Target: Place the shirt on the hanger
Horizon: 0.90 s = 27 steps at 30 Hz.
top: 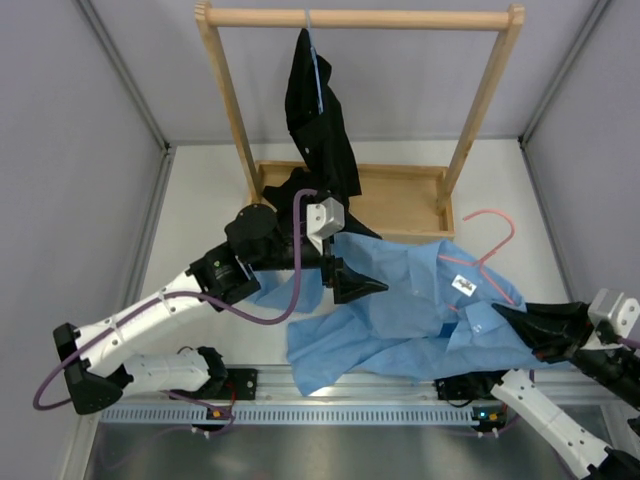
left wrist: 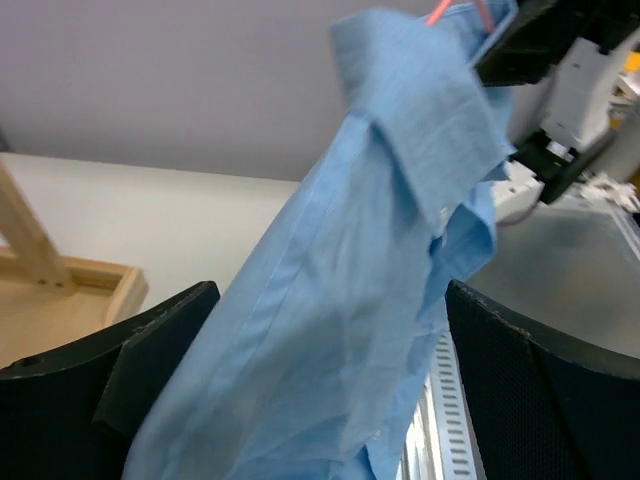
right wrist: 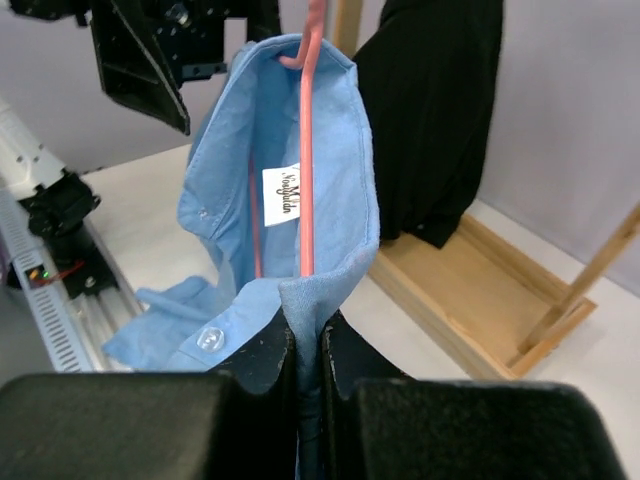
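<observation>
**Right claw pinching the collar, left claw wide open around loose fabric**

The right claw (right wrist: 308,345) has its two black fingers squeezed tight on the collar edge of the light blue button-up shirt of thin soft fabric (top: 400,300), holding the collar up and open so the white neck label (right wrist: 283,190) shows. The thin pink wire hanger (right wrist: 305,150) runs down inside that collar, and its hook pokes out toward the wooden rack (top: 360,17). The left claw (top: 355,278) is spread wide, with shirt cloth passing between its fingers (left wrist: 545,390) but not pinched. The rest of the shirt hangs crumpled above the white table (top: 200,200) between both arms. A black garment (top: 320,130) hangs on the rack behind.
</observation>
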{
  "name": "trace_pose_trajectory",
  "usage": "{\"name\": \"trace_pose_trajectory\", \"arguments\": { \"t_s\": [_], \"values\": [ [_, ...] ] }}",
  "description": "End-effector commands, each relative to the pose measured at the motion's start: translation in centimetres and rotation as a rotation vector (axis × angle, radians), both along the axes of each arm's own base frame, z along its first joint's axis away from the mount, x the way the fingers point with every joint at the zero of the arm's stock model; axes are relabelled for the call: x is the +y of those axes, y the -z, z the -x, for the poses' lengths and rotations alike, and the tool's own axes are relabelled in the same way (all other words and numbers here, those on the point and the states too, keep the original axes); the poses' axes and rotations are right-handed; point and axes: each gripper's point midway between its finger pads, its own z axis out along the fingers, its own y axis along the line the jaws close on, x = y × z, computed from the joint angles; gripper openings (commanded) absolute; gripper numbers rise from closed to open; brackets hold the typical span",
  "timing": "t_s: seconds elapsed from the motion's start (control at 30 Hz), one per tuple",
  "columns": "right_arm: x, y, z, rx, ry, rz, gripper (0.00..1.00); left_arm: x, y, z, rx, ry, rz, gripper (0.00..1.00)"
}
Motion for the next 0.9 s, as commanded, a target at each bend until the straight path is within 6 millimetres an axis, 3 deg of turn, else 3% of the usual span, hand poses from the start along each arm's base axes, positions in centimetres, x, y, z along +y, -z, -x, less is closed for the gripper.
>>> {"name": "trace_pose_trajectory", "arguments": {
  "t_s": [0.0,0.1,0.17,0.3,0.4,0.53,0.63,0.87],
  "values": [
    [-2.3,-4.6,-1.2,-0.078,0.14,-0.068,0.0,2.7,-5.6,-2.7,0.006,-0.244,0.146,0.98],
    [-4.3,-6.3,-2.1,-0.072,0.25,-0.077,0.0,5.0,-6.0,-4.6,0.051,-0.414,0.143,0.98],
    [-5.7,-8.0,-1.8,-0.095,0.3,-0.108,0.0,6.0,-5.8,-4.8,0.061,-0.458,0.132,0.98],
    [-7.1,-10.5,-2.3,-0.106,0.363,-0.126,0.0,9.0,-4.6,-4.1,0.077,-0.517,0.139,0.98],
    [-9.4,-13.2,-2.3,-0.134,0.441,-0.141,0.0,11.2,-3.6,-4.1,0.095,-0.59,0.141,0.98],
    [-11.1,-15.1,-3.2,-0.146,0.534,-0.138,0.0,13.4,-2.5,-3.9,0.117,-0.645,0.121,0.98],
    [-11.4,-16.1,-4.3,-0.13,0.565,-0.145,0.0,15.1,-0.8,-4.5,0.145,-0.733,0.072,0.98],
    [-7.1,-16.0,-9.6,-0.053,0.594,-0.034,0.0,18.1,5.7,-6.3,0.184,-0.937,-0.155,0.98]
  ]
}}
